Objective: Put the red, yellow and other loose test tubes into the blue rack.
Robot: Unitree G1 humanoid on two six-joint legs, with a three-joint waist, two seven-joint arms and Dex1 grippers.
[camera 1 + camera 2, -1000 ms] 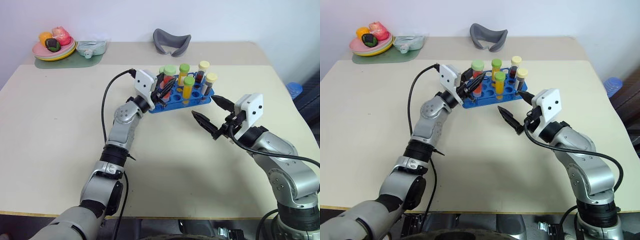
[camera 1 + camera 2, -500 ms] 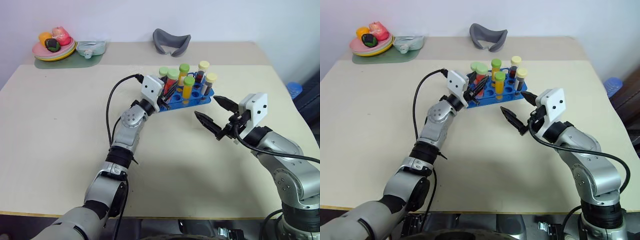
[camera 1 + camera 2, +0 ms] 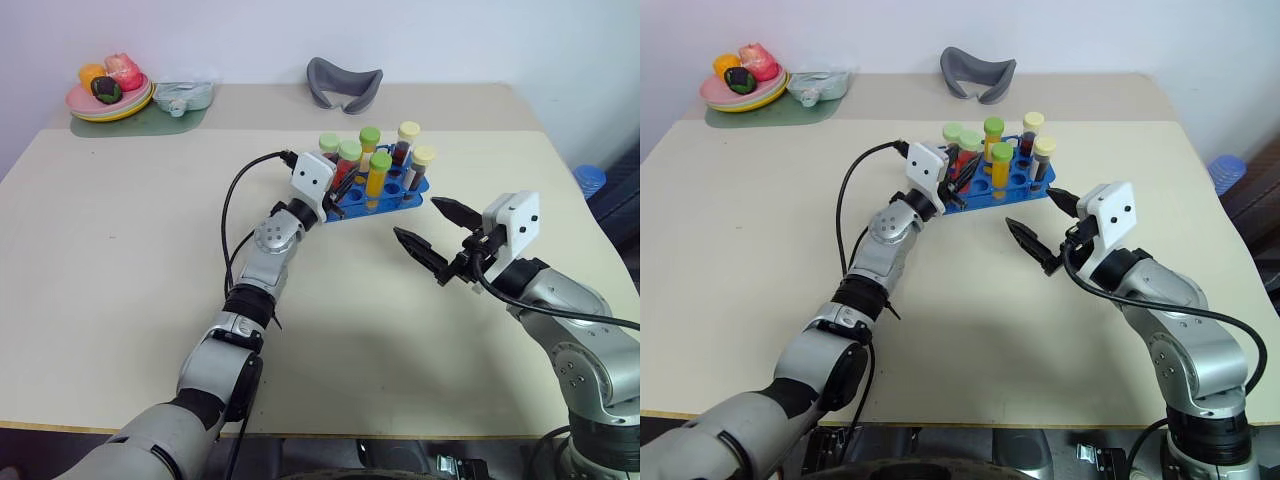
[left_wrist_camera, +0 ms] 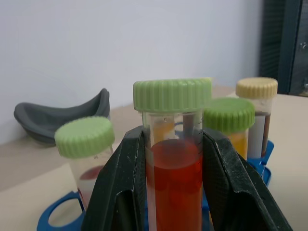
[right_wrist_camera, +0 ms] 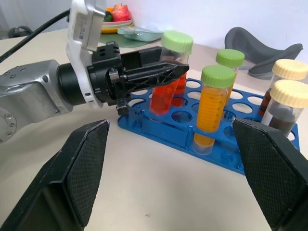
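Now the red tube (image 4: 174,163) is pinched upright in the left gripper (image 3: 338,193), its base being seated in a hole of the blue rack (image 5: 226,153) on the desk (image 3: 120,250). Next, release and a straight withdrawal are called for; the right gripper (image 3: 432,238) is held spread, empty, beside the rack.

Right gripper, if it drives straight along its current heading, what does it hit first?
Likely the blue rack, at its near long edge by the yellow tube. The right gripper is open and points at it across bare table; the left gripper, shut on the red tube, sits slightly aside. Depth is uncertain.
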